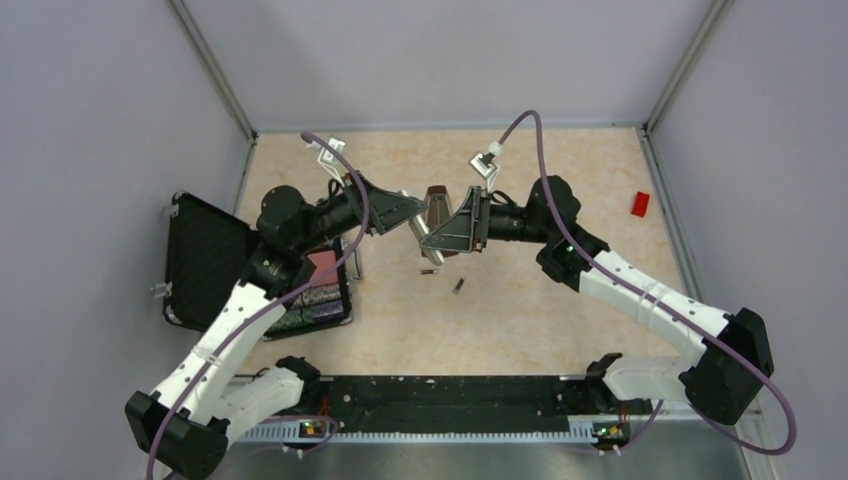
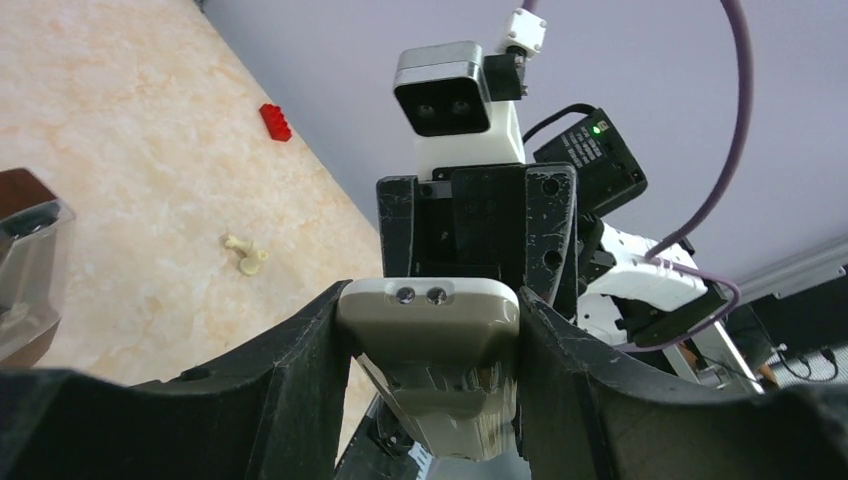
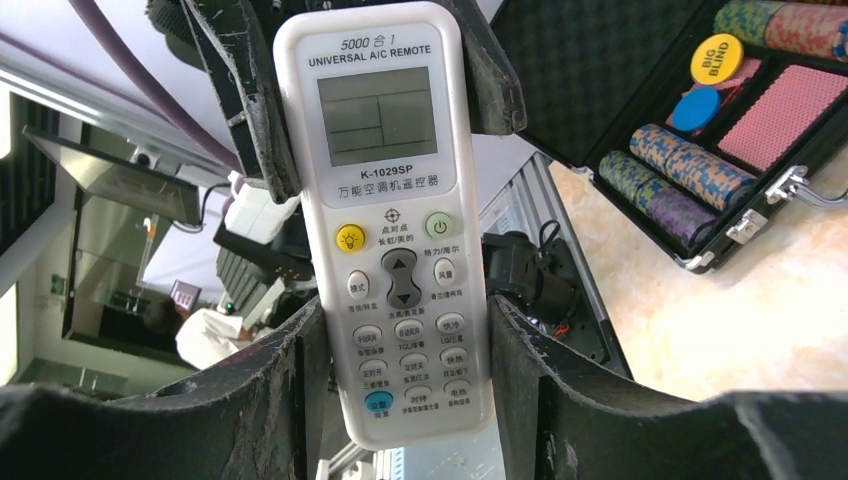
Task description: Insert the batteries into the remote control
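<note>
Remote (image 3: 395, 200) hangs in mid-air between my two arms, button face toward my right wrist. I judge this a two-handed hold to steady it or pass it across. My right pincer (image 3: 400, 325) grips its lower sides. My left pincer (image 2: 430, 300) clamps its top end. Batteries (image 1: 458, 286) lie loose on the tabletop (image 1: 560, 310) just below, in neither pincer.

remote control (image 3: 398, 220): glossy white plastic | table (image 2: 150, 150): smooth beige marbled | case (image 3: 600, 70): matt black dimpled foam lining

White remote control (image 3: 400, 230), red block (image 1: 640, 204), beige marbled table (image 1: 560, 310), black case (image 1: 200, 255)
</note>
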`<state>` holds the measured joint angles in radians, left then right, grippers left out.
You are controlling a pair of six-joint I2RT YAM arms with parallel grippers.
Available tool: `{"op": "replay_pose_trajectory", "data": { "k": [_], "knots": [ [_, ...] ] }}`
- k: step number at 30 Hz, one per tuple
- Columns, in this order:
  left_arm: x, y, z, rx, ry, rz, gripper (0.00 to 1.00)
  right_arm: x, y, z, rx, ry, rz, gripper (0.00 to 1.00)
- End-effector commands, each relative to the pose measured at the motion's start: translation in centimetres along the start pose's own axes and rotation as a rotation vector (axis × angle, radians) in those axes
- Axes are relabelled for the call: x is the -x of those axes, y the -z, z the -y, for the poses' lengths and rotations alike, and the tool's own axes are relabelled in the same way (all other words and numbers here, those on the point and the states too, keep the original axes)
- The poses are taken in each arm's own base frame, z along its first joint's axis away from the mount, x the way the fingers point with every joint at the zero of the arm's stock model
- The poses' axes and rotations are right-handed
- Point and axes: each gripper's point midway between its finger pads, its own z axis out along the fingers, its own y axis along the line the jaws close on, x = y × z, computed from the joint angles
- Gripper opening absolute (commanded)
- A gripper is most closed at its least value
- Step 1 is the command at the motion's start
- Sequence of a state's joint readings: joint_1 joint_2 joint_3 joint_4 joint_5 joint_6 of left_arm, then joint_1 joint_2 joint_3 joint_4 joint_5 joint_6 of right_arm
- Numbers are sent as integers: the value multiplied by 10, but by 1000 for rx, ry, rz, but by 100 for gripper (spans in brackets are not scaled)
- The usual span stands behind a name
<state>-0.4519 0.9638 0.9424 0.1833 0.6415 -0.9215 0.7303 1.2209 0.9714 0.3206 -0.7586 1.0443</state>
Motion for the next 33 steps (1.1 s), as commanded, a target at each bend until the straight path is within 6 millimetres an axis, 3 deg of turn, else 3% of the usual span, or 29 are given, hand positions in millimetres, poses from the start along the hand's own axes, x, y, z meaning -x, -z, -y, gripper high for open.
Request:
{"op": "replay_pose_trajectory", "data": {
  "k": [1,4,10,19,27,31,33],
  "knots": [
    [1,1,-20,130,5,14,0,18,-8,7,-57,-14,78,42],
    [-3,1,-39,232,76,11,0,17,-9,18,-89,-25,87,48],
    [-23,1,-89,435,272,-10,0,12,-8,53,-217,-27,98,69],
    [-50,-1,-123,552,470,-47,0,-9,-7,97,-388,31,31,71],
    [-53,8,-131,628,491,-40,0,-20,-12,114,-440,100,-31,55],
    [-53,10,-130,624,489,-37,1,-21,-16,111,-447,117,-42,35],
    [-50,9,-125,602,472,-30,9,-20,-17,107,-431,108,-39,24]
  ]
}}
